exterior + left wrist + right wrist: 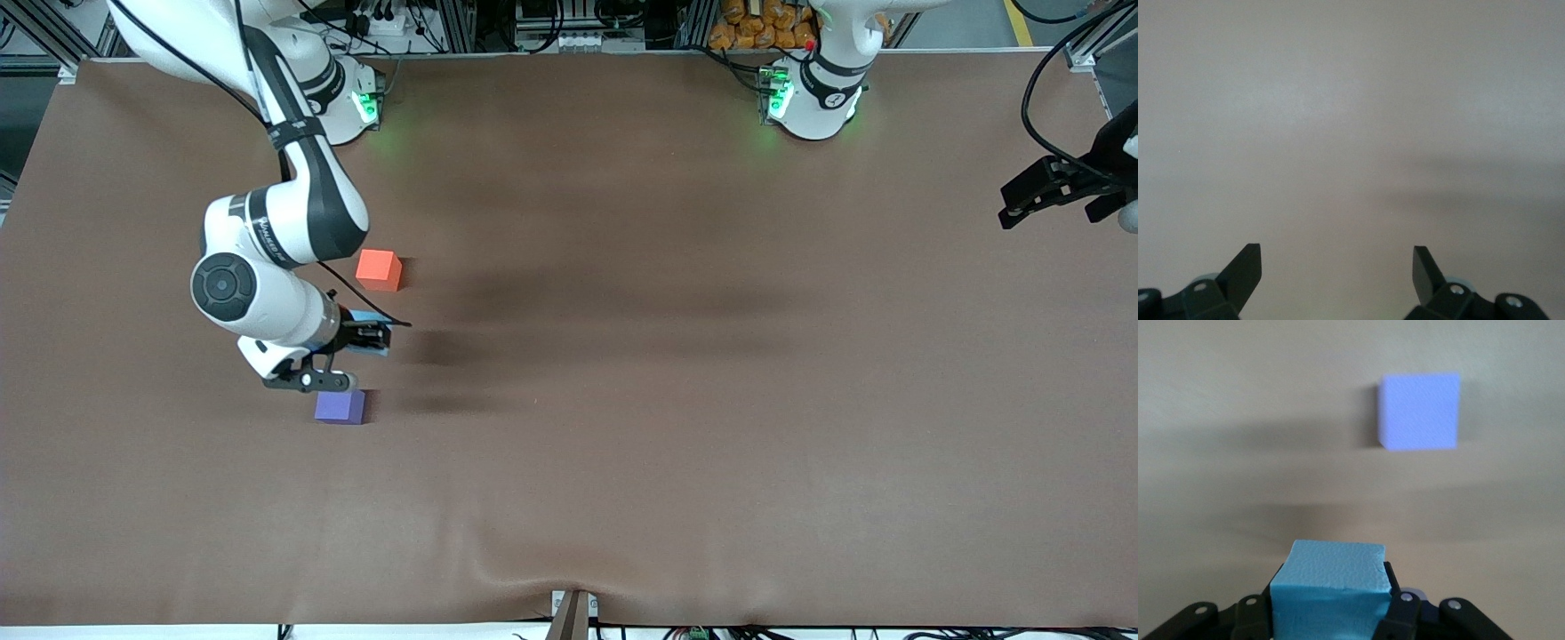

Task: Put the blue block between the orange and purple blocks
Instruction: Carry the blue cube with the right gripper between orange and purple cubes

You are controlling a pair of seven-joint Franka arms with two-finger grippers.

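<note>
My right gripper is shut on the blue block, a light sky-blue cube. In the front view only a sliver of the blue block shows under the hand. It sits over the table between the orange block and the purple block. The purple block also shows in the right wrist view, apart from the held cube. The orange block is farther from the front camera, the purple one nearer. My left gripper is open and empty; it waits at the left arm's end of the table.
The brown table cover has a wrinkle at its front edge. The left wrist view shows only bare table.
</note>
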